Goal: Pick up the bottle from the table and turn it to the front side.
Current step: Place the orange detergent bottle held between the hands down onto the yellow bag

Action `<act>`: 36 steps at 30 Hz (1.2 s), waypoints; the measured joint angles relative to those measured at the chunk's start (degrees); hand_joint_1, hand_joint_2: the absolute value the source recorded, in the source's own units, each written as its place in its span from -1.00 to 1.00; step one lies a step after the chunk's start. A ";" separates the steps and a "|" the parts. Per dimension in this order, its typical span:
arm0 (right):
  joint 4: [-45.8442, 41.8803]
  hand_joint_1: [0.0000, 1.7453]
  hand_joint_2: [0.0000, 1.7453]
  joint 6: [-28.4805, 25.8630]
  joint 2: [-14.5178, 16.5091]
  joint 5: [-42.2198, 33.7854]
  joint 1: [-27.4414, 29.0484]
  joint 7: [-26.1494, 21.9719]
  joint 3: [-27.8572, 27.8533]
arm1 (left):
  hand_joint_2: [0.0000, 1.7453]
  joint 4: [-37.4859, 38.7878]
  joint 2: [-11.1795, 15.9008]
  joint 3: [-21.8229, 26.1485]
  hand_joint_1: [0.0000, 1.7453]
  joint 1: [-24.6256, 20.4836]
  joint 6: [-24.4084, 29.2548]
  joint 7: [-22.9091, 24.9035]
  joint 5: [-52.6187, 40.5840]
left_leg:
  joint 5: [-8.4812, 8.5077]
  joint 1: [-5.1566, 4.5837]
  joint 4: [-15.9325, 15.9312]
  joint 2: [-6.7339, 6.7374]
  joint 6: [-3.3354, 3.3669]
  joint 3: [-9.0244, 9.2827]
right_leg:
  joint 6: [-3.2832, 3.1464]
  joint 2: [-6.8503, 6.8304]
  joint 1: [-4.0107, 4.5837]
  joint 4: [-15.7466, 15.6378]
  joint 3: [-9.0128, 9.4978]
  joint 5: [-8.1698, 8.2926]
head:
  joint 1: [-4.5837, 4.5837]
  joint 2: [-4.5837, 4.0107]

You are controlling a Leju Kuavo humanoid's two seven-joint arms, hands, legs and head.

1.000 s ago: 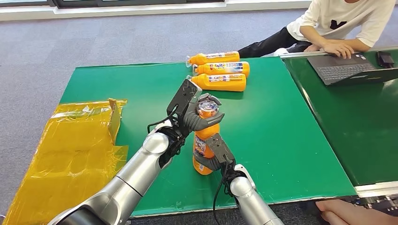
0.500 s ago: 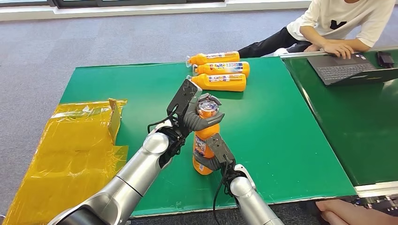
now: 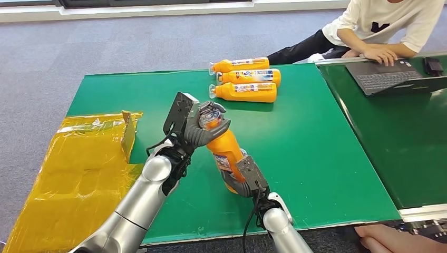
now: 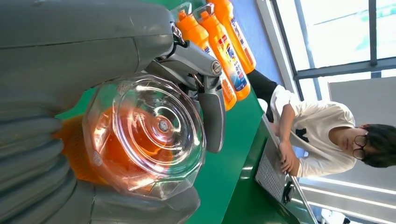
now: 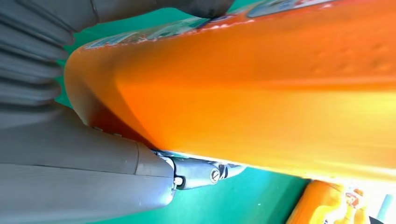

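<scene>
Holding the bottle (image 3: 225,149) with both hands, I have it tilted, with its top leaning toward my left side. My left hand (image 3: 203,128) wraps around the clear cap (image 4: 145,135), with fingers curled over the neck. My right hand (image 3: 243,176) grips the bottom part of the bottle, near the label. The bottle is orange and sits in the near middle of the green table (image 3: 305,142). I cannot tell if its bottom touches the table, because my right hand hides it.

From my left wrist, I see the round clear cap up close, with my thumb (image 4: 149,207) on one side and a dark finger (image 4: 212,116) on the other. From my right wrist, the orange side of the bottle (image 5: 261,88) is pressed against my grey hand (image 5: 79,182).

Three more bottles (image 3: 248,77) lie on their sides in a row at the far edge of the table, touching each other. A yellow sheet (image 3: 79,174) lies on the table's left side. A person (image 3: 379,26) in a white shirt sits at the far right, with a hand on a laptop (image 3: 392,76). Another person's hand (image 3: 395,240) rests near the bottom right corner.
</scene>
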 joint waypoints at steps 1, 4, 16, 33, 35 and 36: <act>-0.37 -1.00 -1.00 -0.07 -0.02 0.21 0.22 -0.10 -0.01 | 1.00 -0.36 0.05 0.18 1.00 0.17 0.07 -0.07 -0.26 | 0.00 0.00 0.00 -0.01 0.00 0.00 | 0.00 -0.01 0.00 0.00 0.00 0.00 | -0.01 0.00; -1.86 -1.00 -1.00 -0.30 -0.22 0.73 1.06 -0.36 -0.01 | 1.00 -1.16 0.16 0.77 1.00 0.57 0.26 -0.29 -0.90 | 0.00 -0.01 0.00 -0.02 0.00 -0.01 | 0.00 -0.03 -0.01 -0.01 0.01 0.00 | 0.00 0.00; -6.37 -1.00 -1.00 -0.49 -1.50 0.62 3.22 -0.35 -0.56 | 1.00 -2.53 0.94 2.28 1.00 1.52 1.09 -0.75 -3.56 | 0.00 0.00 0.00 -0.01 0.00 -0.01 | 0.00 -0.01 0.00 0.00 -0.03 0.00 | 0.01 0.00; -8.95 -1.00 -1.00 -0.96 -2.19 -1.61 5.49 -1.74 -3.34 | 1.00 -5.46 3.80 4.49 1.00 1.43 3.21 0.07 -15.27 | 0.00 0.00 0.00 0.00 0.00 -0.01 | 0.00 0.00 0.00 0.00 -0.03 0.00 | 0.01 0.00; -8.95 -1.00 -1.00 -1.07 -2.30 -2.00 5.48 -1.91 -3.37 | 1.00 -5.02 3.87 4.69 1.00 1.41 2.94 -0.44 -14.87 | 0.01 0.00 0.00 0.00 0.00 -0.02 | 0.00 0.00 0.00 0.00 -0.03 0.00 | 0.01 0.00; -8.95 -1.00 -1.00 -1.13 -2.35 -2.14 5.48 -1.99 -3.37 | 1.00 -4.81 3.88 4.73 1.00 1.40 2.93 -0.64 -14.75 | 0.01 0.00 0.00 0.00 0.00 -0.02 | 0.00 0.00 0.00 0.00 -0.03 0.00 | 0.01 0.00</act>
